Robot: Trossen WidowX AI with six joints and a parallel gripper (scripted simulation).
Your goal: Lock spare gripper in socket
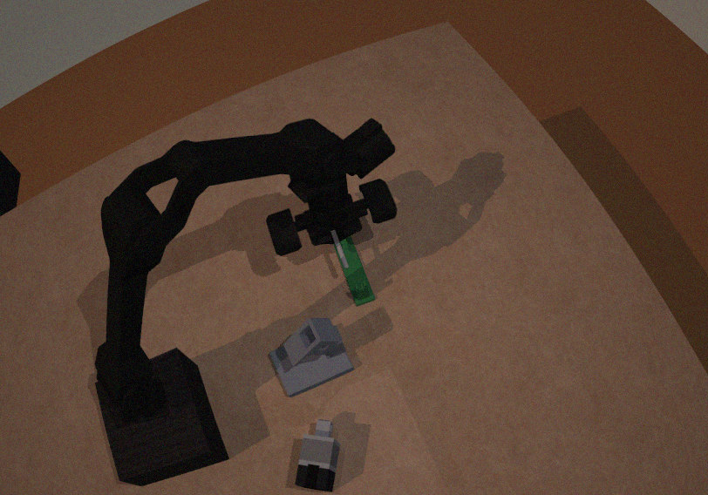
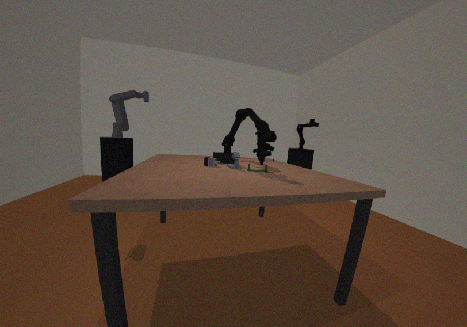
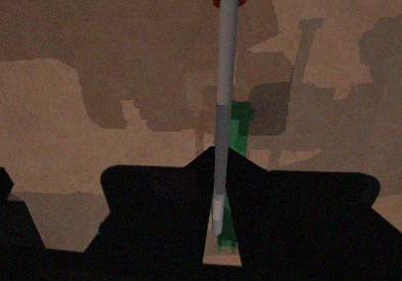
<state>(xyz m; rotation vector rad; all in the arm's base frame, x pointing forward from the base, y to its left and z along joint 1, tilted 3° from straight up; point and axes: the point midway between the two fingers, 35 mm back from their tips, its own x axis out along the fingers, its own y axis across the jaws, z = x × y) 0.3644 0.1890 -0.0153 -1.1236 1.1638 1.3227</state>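
Clenched the lock pin (image 1: 340, 252) (image 2: 268, 160) (image 3: 226, 59) in the gripper (image 1: 334, 238) (image 2: 261, 163) (image 3: 219, 151), with fingers drawn in close on either side of the slim grey shaft. Showed a bit of the pin's red head at the upper edge of the wrist view, and the pale tip at the other end. Had the pin out of the mount (image 1: 314, 382) (image 2: 236, 166), near the green rack (image 1: 361, 286) (image 2: 257, 170) (image 3: 240, 129) and partly over it in the wrist view. Couldn't tell from these views whether pin and rack were touching.

Stood the mount upright on the table (image 1: 483, 262) (image 2: 203, 185), between the rack and the spare gripper (image 1: 316, 452) (image 2: 211, 162), with the socket (image 1: 309, 334) undocked. Laid the spare gripper on the tabletop, apart from the mount, with the pale spigot (image 1: 323, 427) pointed roughly toward the mount and the black end turned away. Bent the black arm (image 1: 232, 157) (image 2: 245, 111) high over the table from a dark base (image 1: 159, 461) (image 2: 218, 157), reaching down toward the rack. Kept a grey arm (image 2: 119, 111) and a smaller black arm (image 2: 301, 135) in the background, each on a black pedestal beyond the table
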